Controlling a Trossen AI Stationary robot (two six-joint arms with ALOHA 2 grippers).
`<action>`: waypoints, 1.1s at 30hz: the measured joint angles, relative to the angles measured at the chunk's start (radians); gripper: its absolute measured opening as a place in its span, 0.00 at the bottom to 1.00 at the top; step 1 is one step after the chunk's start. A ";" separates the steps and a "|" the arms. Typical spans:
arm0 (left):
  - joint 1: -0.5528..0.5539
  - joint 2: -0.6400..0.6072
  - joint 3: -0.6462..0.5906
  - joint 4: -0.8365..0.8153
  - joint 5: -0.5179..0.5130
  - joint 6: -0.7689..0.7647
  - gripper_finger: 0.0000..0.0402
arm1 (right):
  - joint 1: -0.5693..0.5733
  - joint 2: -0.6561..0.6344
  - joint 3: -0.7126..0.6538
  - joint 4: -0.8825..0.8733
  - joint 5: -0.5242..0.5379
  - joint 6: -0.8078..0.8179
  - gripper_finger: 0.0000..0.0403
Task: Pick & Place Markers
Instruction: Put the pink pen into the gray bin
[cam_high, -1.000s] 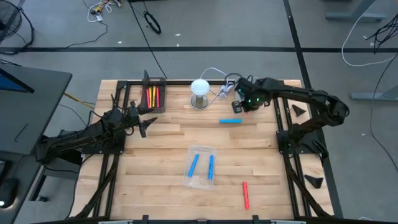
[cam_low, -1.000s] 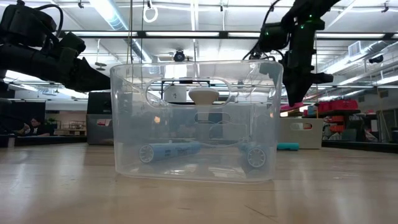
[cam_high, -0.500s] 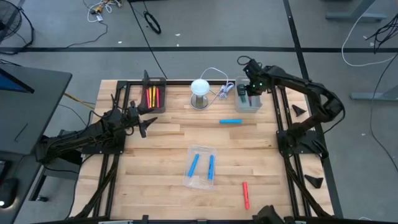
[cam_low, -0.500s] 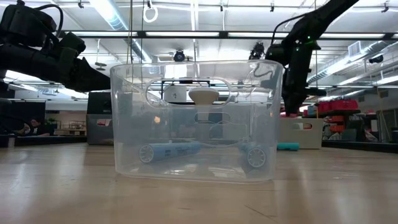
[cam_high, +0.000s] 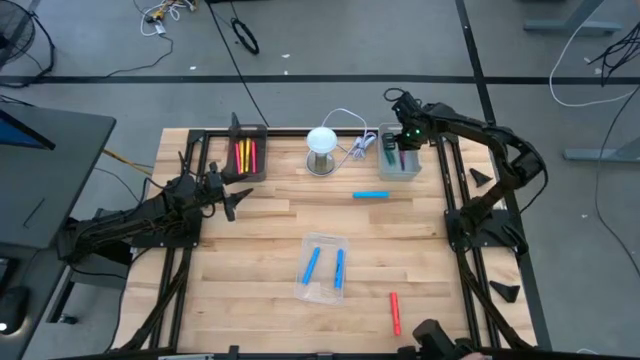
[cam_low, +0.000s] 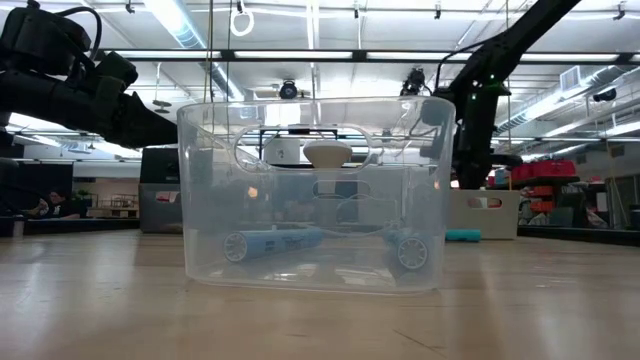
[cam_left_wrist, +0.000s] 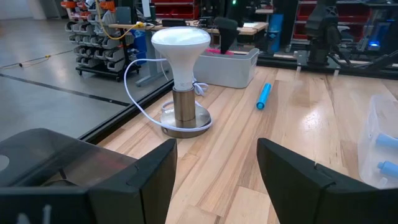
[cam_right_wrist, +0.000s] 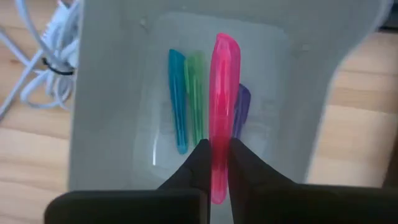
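Reaching farther back than a second ago, the right gripper (cam_high: 402, 150) now hangs over the grey tray (cam_high: 400, 172), clamped on a pink marker (cam_right_wrist: 221, 112) pointing down into it. The left gripper (cam_high: 232, 200) waits open near the black tray (cam_high: 245, 135).

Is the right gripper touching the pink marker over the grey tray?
Touching. The right wrist view shows the right gripper with both dark fingers pressed against the sides of the pink marker, no gap, holding it above the grey tray.
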 joint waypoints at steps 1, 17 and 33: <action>0.000 0.000 0.000 0.000 0.000 0.000 0.57 | 0.000 0.015 0.000 0.007 0.000 0.000 0.05; 0.000 0.000 0.000 0.000 0.000 0.000 0.57 | -0.006 0.193 0.000 0.027 0.006 -0.018 0.05; 0.000 0.000 0.000 0.000 0.000 0.000 0.57 | -0.012 0.196 0.000 0.060 0.032 -0.031 0.30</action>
